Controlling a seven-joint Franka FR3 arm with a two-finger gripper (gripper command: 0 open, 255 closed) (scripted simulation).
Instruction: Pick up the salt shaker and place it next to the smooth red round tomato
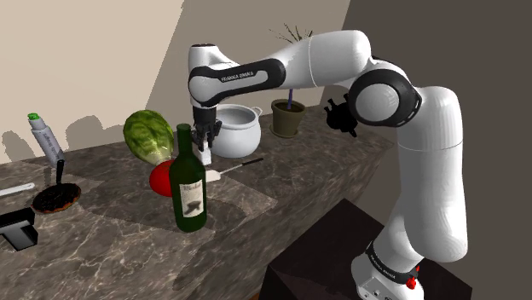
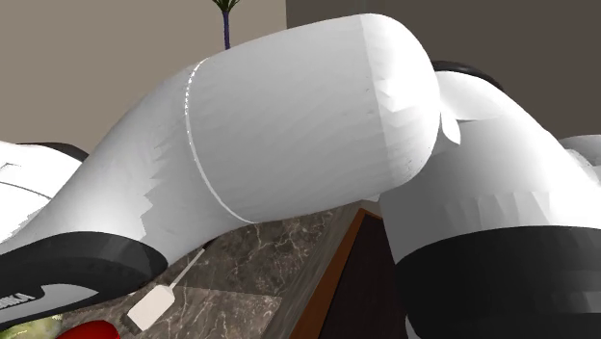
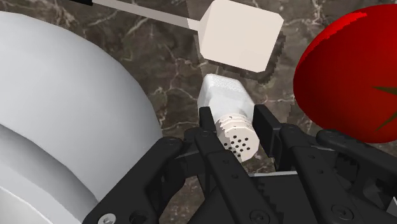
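My black gripper (image 3: 234,121) is shut on a white salt shaker (image 3: 224,95), clasping it just under its perforated cap. A smooth red tomato (image 3: 347,76) lies close beside the shaker on the dark marble counter. From the shoulder view the gripper (image 1: 203,143) hangs over the counter with the shaker (image 1: 205,155) in its fingers, a little beyond the tomato (image 1: 160,179) toward that view's right. Whether the shaker's base touches the counter I cannot tell. A sliver of the tomato (image 2: 91,332) peeks from under the arm in the second exterior view.
A green wine bottle (image 1: 187,183) stands in front of the tomato. Behind it lies a green cabbage (image 1: 149,135). A white pot (image 1: 235,129) and a white spatula (image 1: 223,170) are near the gripper. A potted plant (image 1: 288,117) stands at the back; a tube (image 1: 47,136) stands far left.
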